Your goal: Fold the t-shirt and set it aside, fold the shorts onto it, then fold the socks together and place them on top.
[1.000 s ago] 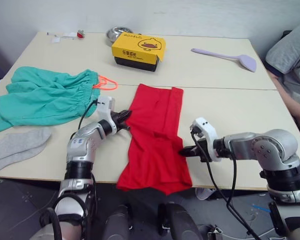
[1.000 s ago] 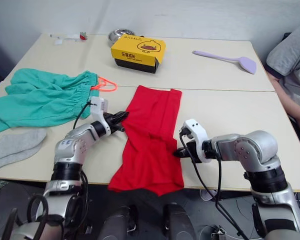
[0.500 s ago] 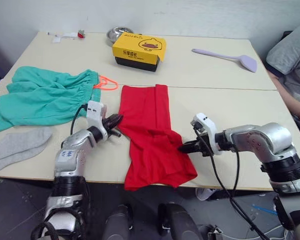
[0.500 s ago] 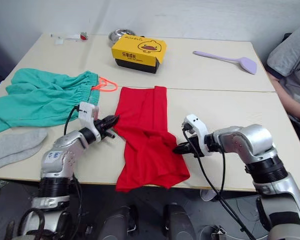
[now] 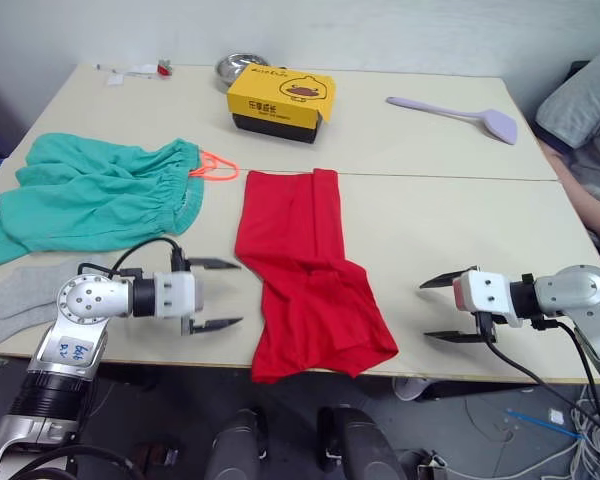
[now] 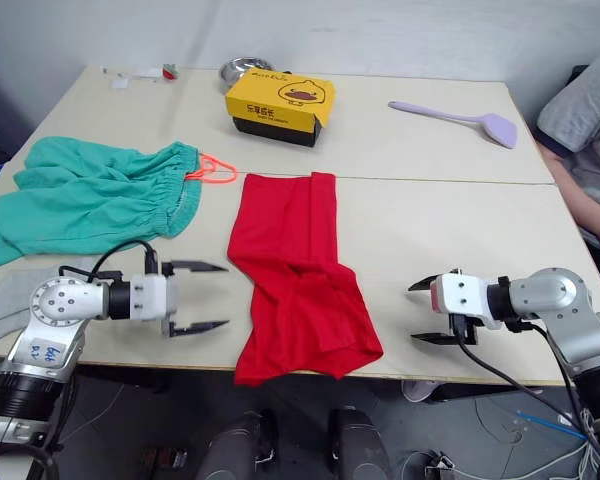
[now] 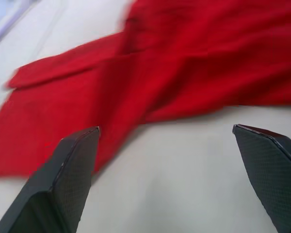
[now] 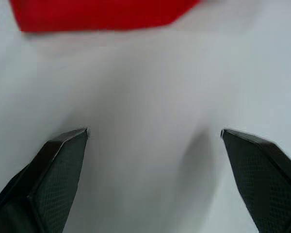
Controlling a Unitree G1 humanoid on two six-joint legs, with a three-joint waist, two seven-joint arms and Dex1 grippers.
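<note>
T-shirt (image 5: 305, 270) lies mid-counter as narrow strip, hem rumpled at near edge. Left tool (image 5: 213, 294) and right tool (image 5: 444, 310) wide open, empty, flanking it. Cloth soft, limp, likely bunches; pinch near-edge hem corners.

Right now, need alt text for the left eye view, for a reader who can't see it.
A lengthwise-folded red t-shirt lies mid-table between the open left gripper and open right gripper, neither touching it. Teal shorts and grey socks lie on the robot's left; a yellow box and lilac spatula sit farther back.
</note>
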